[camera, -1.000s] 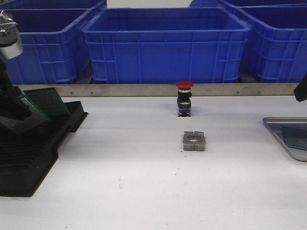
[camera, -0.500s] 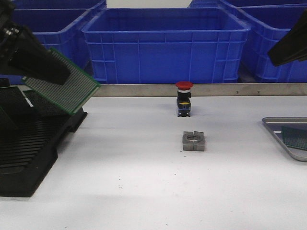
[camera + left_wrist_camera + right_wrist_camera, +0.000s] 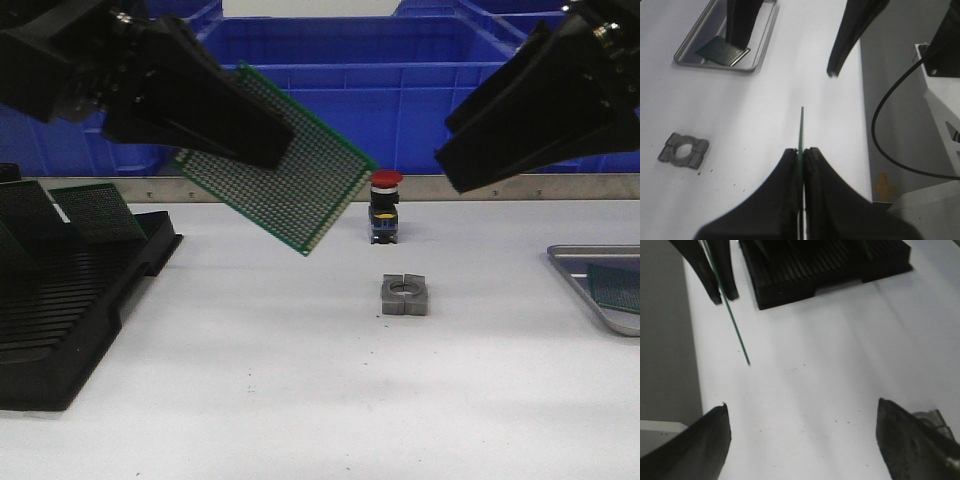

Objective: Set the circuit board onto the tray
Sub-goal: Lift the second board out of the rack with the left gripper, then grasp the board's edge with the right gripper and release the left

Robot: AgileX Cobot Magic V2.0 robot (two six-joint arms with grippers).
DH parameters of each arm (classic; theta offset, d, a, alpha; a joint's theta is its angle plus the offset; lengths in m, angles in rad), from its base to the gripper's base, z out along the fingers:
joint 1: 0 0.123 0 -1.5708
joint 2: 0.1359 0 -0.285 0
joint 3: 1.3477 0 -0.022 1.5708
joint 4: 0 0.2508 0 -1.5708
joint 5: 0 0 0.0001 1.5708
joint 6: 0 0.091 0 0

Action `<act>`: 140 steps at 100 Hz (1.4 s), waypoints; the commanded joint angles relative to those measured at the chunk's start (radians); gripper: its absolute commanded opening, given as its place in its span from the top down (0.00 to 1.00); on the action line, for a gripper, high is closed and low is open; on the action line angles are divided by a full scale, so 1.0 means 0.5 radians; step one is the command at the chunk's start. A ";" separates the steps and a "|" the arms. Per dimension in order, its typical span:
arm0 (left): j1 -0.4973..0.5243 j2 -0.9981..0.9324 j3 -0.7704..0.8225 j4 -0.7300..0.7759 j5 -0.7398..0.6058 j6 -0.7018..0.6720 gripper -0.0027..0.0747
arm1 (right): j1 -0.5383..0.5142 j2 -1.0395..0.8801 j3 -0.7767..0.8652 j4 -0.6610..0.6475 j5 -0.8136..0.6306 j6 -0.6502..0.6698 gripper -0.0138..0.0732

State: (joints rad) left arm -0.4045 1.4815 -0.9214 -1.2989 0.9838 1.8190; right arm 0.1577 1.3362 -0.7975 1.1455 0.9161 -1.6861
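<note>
My left claw (image 3: 801,156) clamped on thin green perforated circuit board (image 3: 283,165), tilted above white surface (image 3: 300,380). My right claw (image 3: 802,440) spread apart. Silver tray (image 3: 580,275) far right.

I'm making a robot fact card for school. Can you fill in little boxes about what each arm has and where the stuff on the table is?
left gripper: shut on the green circuit board, held tilted in the air
right gripper: open, holding nothing, up above the table
tray: at the right edge of the table, one board already inside
black rack: at the left, more boards standing in it
red button: at the back, near the middle
metal block: in front of the button
blue crates: behind the table
</note>
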 commanded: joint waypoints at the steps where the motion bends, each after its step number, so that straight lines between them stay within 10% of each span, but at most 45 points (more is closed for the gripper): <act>1: -0.079 -0.050 -0.060 -0.196 -0.001 -0.016 0.99 | 0.078 -0.066 -0.063 0.084 0.068 -0.024 0.14; 33: -0.159 -0.050 -0.060 -0.320 -0.011 -0.016 0.99 | 0.290 -0.017 -0.057 0.087 0.067 -0.024 0.16; 69: -0.159 -0.050 -0.060 -0.316 -0.002 -0.016 0.99 | 0.294 0.053 -0.057 0.124 0.102 -0.024 0.92; 93: -0.159 -0.050 -0.060 -0.316 0.001 -0.016 0.97 | 0.294 0.053 -0.057 0.129 0.114 -0.024 0.92; 119: -0.159 -0.050 -0.060 -0.316 0.005 -0.016 0.43 | 0.294 0.053 -0.057 0.100 0.139 0.106 0.92; 140: -0.159 -0.050 -0.060 -0.316 -0.016 -0.016 0.34 | 0.287 0.053 -0.057 -0.285 0.184 0.634 0.92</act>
State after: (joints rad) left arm -0.4753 1.4815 -0.9214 -1.3866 0.9538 1.8190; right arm 0.3019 1.3855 -0.7975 1.0419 0.9611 -1.4785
